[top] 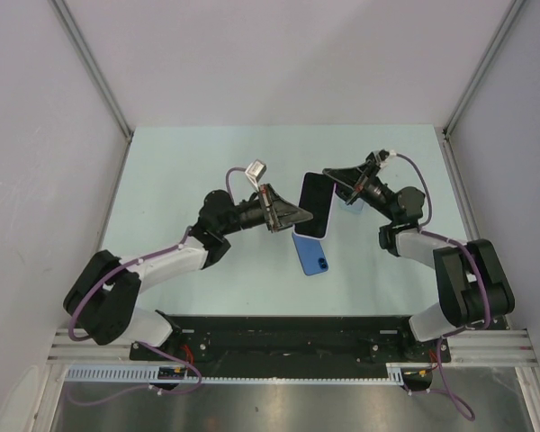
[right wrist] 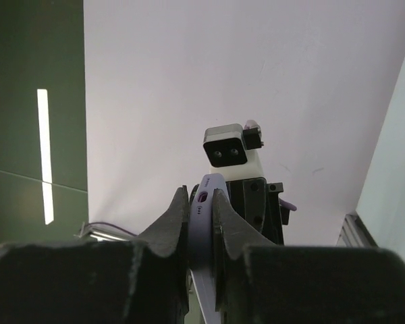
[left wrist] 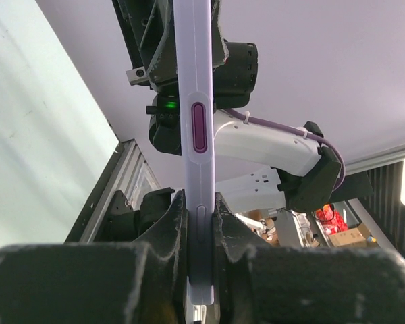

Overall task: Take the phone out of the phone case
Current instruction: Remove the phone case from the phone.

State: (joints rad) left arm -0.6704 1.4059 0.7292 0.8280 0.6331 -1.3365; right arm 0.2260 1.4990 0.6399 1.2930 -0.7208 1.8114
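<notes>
The left gripper is clamped on the long edge of the lilac phone case, its fingers pressed flat to either face just below the purple side button. The right gripper is pinched on the case's rim too, at the end nearest the worktop's far edge, and the rim fills the gap between its fingers. Between them the case hangs in the air over the middle of the worktop, with the phone seated in it, dark screen up toward the overhead camera.

Just toward the near edge from it, a blue phone-shaped slab with a camera cluster lies flat on the worktop. Whether it is a phone or a case I cannot tell.

The step in hand looks like the two-handed peel: both grips are set, the phone not yet free. Next, one gripper should probably anchor the case while the other bends a corner lip back off the phone.
</notes>
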